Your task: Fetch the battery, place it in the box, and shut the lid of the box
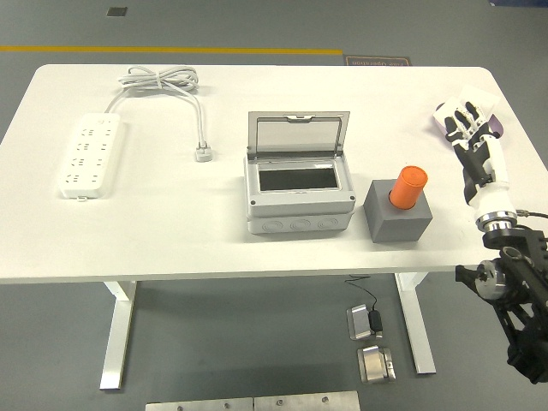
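An orange cylindrical battery (408,187) stands upright in a grey block holder (398,214) at the table's centre right. Just left of it sits a grey box (298,197) with its clear lid (298,131) hinged up at the back and its inside dark and bare. My right hand (469,128) hovers over the table's right edge, to the right of the battery and apart from it. Its white and black fingers (460,118) are stretched out and hold nothing. My left arm does not show.
A white power strip (91,155) lies at the far left, its cord (163,81) looping along the back to a plug (204,153). A purple and white item (496,127) lies under my right hand. Under the table on the floor sit metal parts (370,342).
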`<move>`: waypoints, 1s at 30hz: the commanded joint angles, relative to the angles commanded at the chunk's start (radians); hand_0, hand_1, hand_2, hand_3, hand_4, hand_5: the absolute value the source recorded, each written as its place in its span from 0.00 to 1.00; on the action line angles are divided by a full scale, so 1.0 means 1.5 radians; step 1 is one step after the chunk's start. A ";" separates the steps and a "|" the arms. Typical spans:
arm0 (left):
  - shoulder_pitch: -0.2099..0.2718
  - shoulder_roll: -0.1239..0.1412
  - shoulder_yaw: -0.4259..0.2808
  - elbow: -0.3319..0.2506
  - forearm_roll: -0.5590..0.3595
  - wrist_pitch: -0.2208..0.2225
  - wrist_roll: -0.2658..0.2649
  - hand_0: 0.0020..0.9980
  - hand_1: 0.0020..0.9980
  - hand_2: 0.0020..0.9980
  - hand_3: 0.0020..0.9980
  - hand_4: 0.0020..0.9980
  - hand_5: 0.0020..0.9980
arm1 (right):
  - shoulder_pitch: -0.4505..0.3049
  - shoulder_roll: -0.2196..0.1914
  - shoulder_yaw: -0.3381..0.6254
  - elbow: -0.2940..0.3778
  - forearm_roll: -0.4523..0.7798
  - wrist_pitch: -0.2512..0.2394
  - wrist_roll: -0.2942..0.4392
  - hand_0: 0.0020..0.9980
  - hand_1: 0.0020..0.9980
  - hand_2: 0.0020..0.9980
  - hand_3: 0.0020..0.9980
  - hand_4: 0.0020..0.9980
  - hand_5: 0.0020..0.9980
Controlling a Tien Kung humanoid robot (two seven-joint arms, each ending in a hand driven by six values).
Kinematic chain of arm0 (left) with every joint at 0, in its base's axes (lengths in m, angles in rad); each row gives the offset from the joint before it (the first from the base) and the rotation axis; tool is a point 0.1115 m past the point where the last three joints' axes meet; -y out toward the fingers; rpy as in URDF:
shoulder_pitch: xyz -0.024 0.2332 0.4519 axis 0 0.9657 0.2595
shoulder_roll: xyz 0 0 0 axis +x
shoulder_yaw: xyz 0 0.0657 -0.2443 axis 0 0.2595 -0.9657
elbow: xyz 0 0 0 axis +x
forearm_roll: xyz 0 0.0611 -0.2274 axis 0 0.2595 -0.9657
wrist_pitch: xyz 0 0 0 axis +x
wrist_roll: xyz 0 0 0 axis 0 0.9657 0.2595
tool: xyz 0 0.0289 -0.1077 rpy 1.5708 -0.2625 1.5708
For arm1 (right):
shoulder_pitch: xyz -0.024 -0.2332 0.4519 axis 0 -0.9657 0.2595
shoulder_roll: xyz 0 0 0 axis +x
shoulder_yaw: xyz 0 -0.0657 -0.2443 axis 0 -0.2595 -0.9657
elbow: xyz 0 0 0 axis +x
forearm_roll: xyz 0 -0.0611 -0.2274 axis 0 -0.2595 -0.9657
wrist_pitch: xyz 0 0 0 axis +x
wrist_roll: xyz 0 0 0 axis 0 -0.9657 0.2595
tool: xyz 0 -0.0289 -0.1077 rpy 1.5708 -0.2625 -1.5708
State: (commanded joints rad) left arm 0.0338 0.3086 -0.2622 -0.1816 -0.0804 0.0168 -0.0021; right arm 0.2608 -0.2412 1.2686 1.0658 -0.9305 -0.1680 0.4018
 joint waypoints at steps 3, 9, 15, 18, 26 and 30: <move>0.000 0.000 0.000 0.000 0.000 0.000 0.000 0.65 0.68 0.65 0.67 0.72 0.15 | 0.002 0.002 -0.008 -0.005 -0.001 -0.001 0.000 0.80 0.75 0.76 0.81 0.82 0.46; 0.000 0.000 0.001 0.000 0.000 0.000 0.000 0.65 0.68 0.65 0.67 0.72 0.15 | 0.009 0.007 -0.036 -0.016 0.001 -0.003 0.001 0.74 0.68 0.71 0.75 0.82 0.44; -0.001 -0.001 0.000 0.000 0.002 0.000 0.000 0.65 0.68 0.65 0.67 0.72 0.15 | 0.008 0.011 -0.052 -0.017 0.004 -0.003 0.001 0.72 0.67 0.69 0.74 0.83 0.45; -0.002 -0.001 0.000 -0.001 0.004 0.000 0.000 0.65 0.68 0.65 0.67 0.72 0.15 | 0.008 0.013 -0.058 -0.017 0.005 -0.004 0.002 0.72 0.67 0.69 0.74 0.83 0.46; -0.003 -0.001 -0.009 -0.002 0.015 0.000 0.000 0.65 0.68 0.65 0.67 0.72 0.15 | 0.009 0.014 -0.067 -0.020 0.008 -0.004 0.001 0.71 0.67 0.68 0.73 0.83 0.45; -0.002 -0.002 -0.008 -0.002 0.014 0.000 0.000 0.65 0.68 0.65 0.67 0.72 0.15 | 0.008 0.016 -0.074 -0.023 0.010 -0.004 0.001 0.70 0.67 0.68 0.73 0.83 0.45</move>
State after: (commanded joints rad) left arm 0.0301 0.3063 -0.2735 -0.1850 -0.0591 0.0168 -0.0019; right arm 0.2733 -0.2170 1.1573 1.0311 -0.9159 -0.1742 0.4039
